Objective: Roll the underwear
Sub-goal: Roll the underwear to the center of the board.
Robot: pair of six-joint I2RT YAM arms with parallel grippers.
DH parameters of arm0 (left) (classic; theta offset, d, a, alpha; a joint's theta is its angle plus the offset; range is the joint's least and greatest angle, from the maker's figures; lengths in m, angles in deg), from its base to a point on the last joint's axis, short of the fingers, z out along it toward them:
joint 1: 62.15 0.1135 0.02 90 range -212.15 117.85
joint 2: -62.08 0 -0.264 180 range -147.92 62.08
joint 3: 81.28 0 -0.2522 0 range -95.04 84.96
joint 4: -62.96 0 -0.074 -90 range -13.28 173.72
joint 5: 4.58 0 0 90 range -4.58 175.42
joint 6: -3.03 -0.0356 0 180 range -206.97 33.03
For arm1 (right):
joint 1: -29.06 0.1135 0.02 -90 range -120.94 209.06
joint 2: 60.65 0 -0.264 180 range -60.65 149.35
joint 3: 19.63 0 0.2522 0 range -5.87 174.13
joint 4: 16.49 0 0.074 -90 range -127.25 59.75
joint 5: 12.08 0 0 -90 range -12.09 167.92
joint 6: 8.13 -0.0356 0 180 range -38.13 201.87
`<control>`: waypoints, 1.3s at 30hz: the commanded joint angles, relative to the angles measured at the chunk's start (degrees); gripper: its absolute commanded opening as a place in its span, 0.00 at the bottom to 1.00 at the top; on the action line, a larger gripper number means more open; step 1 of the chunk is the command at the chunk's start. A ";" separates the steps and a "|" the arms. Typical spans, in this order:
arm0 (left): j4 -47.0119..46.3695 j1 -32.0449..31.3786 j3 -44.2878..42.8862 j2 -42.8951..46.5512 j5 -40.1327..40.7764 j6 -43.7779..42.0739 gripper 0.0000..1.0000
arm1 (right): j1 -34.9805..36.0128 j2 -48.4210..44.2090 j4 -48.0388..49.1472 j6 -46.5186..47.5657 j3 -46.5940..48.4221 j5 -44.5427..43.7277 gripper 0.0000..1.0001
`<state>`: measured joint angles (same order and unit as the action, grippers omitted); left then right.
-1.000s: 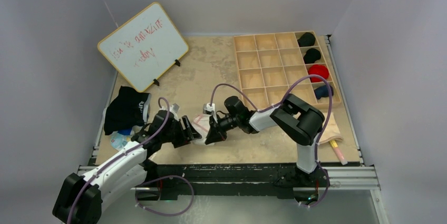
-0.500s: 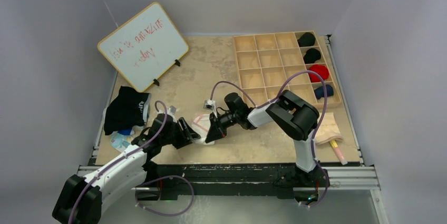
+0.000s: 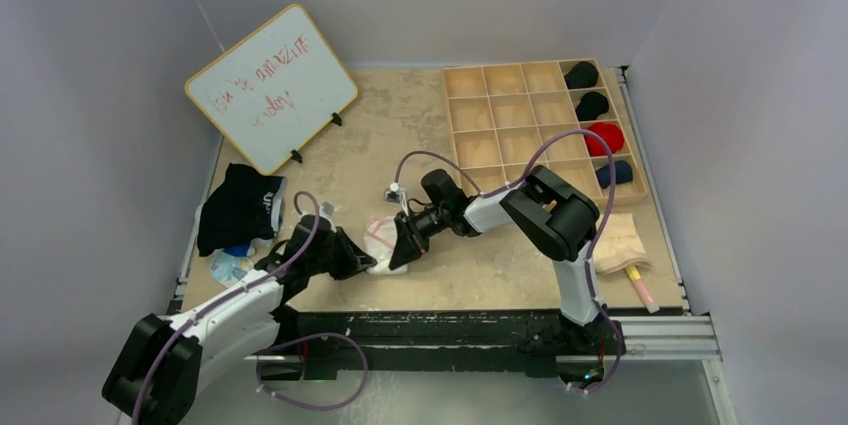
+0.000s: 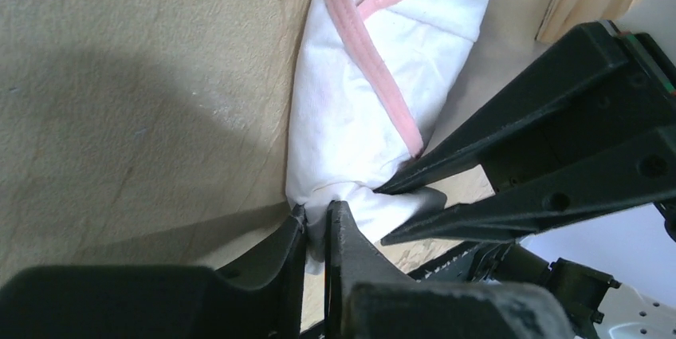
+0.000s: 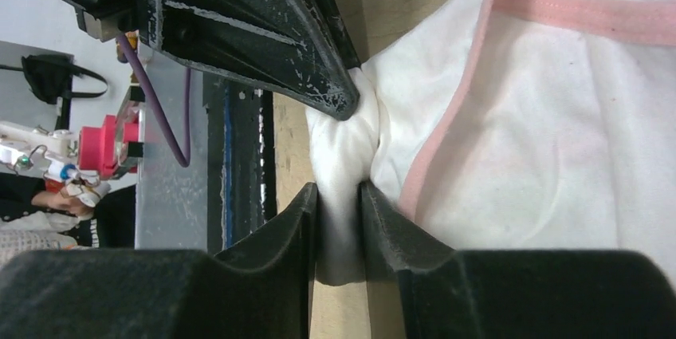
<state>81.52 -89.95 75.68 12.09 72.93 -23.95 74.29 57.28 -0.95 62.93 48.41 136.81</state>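
Note:
The underwear [image 3: 381,237] is white with pink trim and lies in a loose roll on the tan table, near the front. My left gripper [image 3: 366,264] reaches in from the left. In the left wrist view it [image 4: 317,221] is shut on a pinch of white cloth at the near end of the underwear [image 4: 375,92]. My right gripper [image 3: 399,251] comes from the right. In the right wrist view its jaws [image 5: 341,195] press on a bunched fold of the underwear [image 5: 542,139]. The two grippers hold the same end, almost touching, with a left finger [image 5: 263,28] just above the right jaws.
A whiteboard [image 3: 270,85] leans at the back left. A wooden compartment tray [image 3: 500,125] at the back right holds rolled dark and red garments [image 3: 603,135] in its right column. Black clothing [image 3: 238,207] is piled at the left edge; a beige garment [image 3: 622,243] and a pink marker [image 3: 640,288] lie at the right.
My left gripper has closed onto the end of the underwear. The right gripper has drifted slightly left and away, and its jaws have eased a little wider on the cloth.

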 commanded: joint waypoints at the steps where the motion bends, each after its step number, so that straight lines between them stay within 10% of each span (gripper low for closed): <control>1: 3.84 -0.16 -1.24 -5.97 3.08 1.68 0.03 | -0.58 -3.30 -7.06 4.17 0.67 -4.53 0.33; 12: 5.97 -0.15 -6.74 -11.06 1.76 -1.26 0.01 | 0.34 -21.48 1.51 28.51 -12.30 -16.25 0.65; 22: 6.93 -0.16 -9.41 -13.57 0.36 -2.92 0.01 | 11.91 -28.11 4.99 59.86 -18.52 -36.09 0.62; 30: 7.34 -0.16 -10.19 -14.84 0.11 -3.26 0.01 | 16.56 -24.10 9.90 62.07 -19.35 -42.08 0.44; 39: 7.15 -0.16 -10.32 -15.48 0.04 -3.52 0.01 | 18.61 -22.73 9.83 62.12 -20.66 -42.54 0.50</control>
<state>85.41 -89.95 65.64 -2.14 71.35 -25.08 92.17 33.63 7.14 123.89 27.78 96.24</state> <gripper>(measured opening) 0.057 0.497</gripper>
